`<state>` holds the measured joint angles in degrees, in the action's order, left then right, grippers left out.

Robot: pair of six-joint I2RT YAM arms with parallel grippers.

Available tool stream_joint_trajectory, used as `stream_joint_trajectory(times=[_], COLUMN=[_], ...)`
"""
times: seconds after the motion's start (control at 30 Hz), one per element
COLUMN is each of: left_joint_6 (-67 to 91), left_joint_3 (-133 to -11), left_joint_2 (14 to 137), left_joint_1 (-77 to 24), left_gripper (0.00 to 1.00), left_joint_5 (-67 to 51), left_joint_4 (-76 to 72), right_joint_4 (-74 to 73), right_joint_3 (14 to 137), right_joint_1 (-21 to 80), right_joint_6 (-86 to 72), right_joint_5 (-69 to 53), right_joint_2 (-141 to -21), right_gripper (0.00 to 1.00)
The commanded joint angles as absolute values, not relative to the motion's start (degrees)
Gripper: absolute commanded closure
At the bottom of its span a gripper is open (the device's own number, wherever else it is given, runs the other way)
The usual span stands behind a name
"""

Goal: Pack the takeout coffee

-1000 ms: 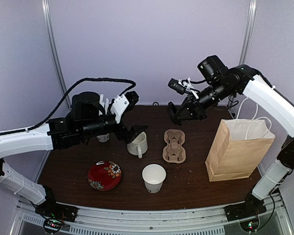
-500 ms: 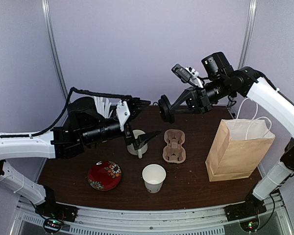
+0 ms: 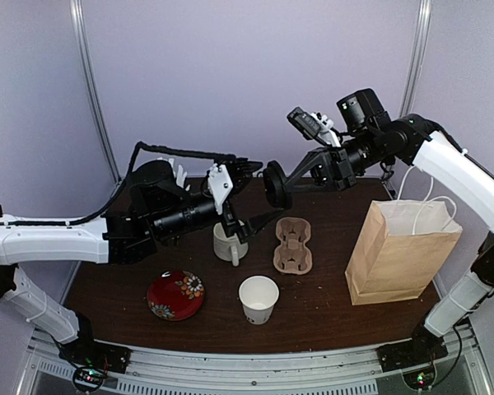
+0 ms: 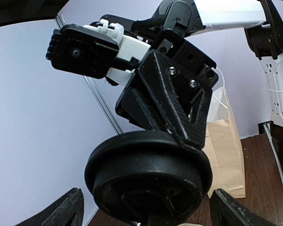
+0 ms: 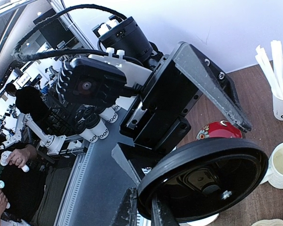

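Note:
The takeout coffee cup point(image 3: 258, 299), white paper with black lettering, stands open near the table's front middle. Its round black lid point(image 3: 274, 184) is in the air above the mug, pinched by the rim in my right gripper point(image 3: 287, 180), which is shut on it. In the right wrist view the lid point(image 5: 207, 176) fills the lower right beside my right gripper point(image 5: 146, 211). My left gripper point(image 3: 262, 192) is open, one finger on each side of the lid without touching it. In the left wrist view the lid point(image 4: 148, 181) sits between my left fingertips point(image 4: 61, 213).
A white ceramic mug point(image 3: 229, 243) stands under the left gripper. A cardboard cup carrier point(image 3: 292, 245) lies mid-table and a brown paper bag point(image 3: 399, 251) stands open at the right. A red plate point(image 3: 175, 295) is front left. A cup of straws point(image 5: 280, 104) stands behind the left arm.
My right gripper carried the lid up and to the left. My left gripper swung right and rose from beside the mug, and its open fingers now straddle the lid.

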<state>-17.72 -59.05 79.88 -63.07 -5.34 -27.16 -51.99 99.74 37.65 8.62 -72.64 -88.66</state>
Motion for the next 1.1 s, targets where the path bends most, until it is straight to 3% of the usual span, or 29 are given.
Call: stream_joint_trajectory(times=[0.0, 0.47, 0.63, 0.8, 1.07], left_joint_6=[-17.66, -17.38, -17.06, -15.84, -11.69], left_joint_3=[-61.53, -62.7, -62.5, -65.99, -80.18], left_joint_2=[81.26, 82.65, 81.97, 80.47, 83.03], left_joint_1=[-63.19, -63.14, -63.09, -63.17, -63.18], left_gripper=[0.05, 0.19, 0.2, 0.22, 0.24], left_joint_5=[-5.04, -3.97, -1.04, 3.34, 1.66], left_joint_4=[-31.51, -30.91, -28.44, -13.09, 26.56], right_joint_4=[-50.33, -48.08, -56.39, -63.48, -55.77], right_joint_3=[98.99, 97.72, 99.94, 100.78, 88.24], right_joint_1=[38.31, 38.32, 37.75, 34.03, 29.45], right_joint_6=[7.73, 5.95, 13.84, 22.18, 18.18], right_joint_5=[-74.89, -76.01, -69.93, -57.65, -33.21], right_joint_2=[-87.26, -87.79, -87.69, -84.28, -79.56], right_gripper=[0.89, 0.88, 0.56, 0.43, 0.4])
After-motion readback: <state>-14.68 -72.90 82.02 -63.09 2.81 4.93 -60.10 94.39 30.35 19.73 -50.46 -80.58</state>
